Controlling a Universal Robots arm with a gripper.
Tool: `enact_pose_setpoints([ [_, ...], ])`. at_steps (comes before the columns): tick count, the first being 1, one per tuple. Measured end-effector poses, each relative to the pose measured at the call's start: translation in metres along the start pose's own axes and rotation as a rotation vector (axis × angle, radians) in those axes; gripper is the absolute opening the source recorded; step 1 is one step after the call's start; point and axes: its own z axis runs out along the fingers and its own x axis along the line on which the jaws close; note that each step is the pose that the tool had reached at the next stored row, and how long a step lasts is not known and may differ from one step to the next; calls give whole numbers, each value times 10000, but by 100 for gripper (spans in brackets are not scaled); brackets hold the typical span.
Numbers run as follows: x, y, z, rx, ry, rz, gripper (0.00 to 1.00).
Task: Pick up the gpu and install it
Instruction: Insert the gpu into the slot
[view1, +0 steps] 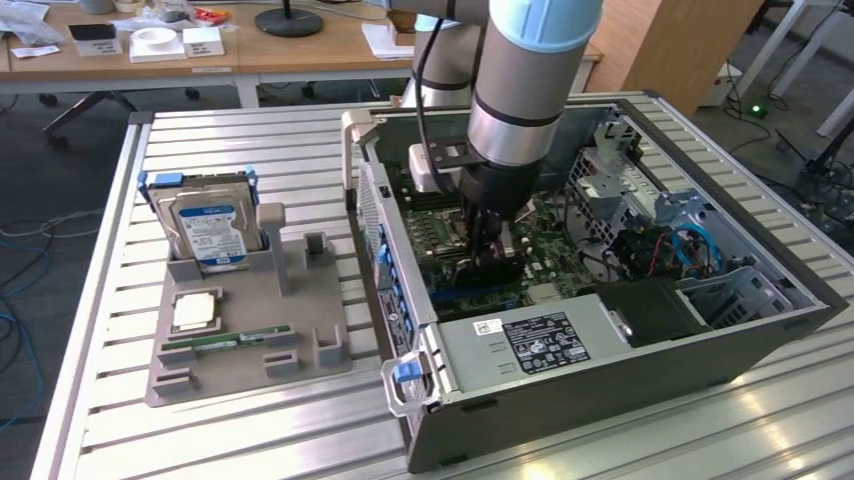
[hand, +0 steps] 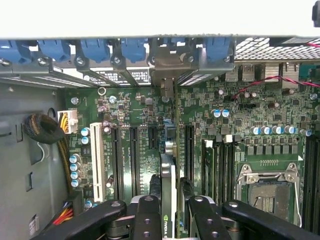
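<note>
**GPU off the tray and down among the slots**

The gripper is working deep inside the open case, and it is pinching the gpu edge-on. The black fingers are pressing on both faces of the card. So the pick-up is done. Over on the exterior view's left, the tray is holding the hard drive and the RAM stick, well apart from the action.

The card is standing upright over the motherboard, running in line with the expansion slots. Its metal bracket end is reaching toward the row of blue clips at the rear wall. Whether it is fully seated I cannot tell, since the bottom edge is hiding behind the card itself. By my reading the install is in its closing stage, not confirmed.

Room is getting tight. Black slots are sitting just beside the card on one side, and upright memory slots and the CPU socket are crowding the other. Above, the case's open side is giving the arm a clear way in.
</note>
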Motion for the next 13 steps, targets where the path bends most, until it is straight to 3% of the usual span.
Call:
enact_pose_setpoints([
  [13,0,-1,8,7,-5,107,26],
])
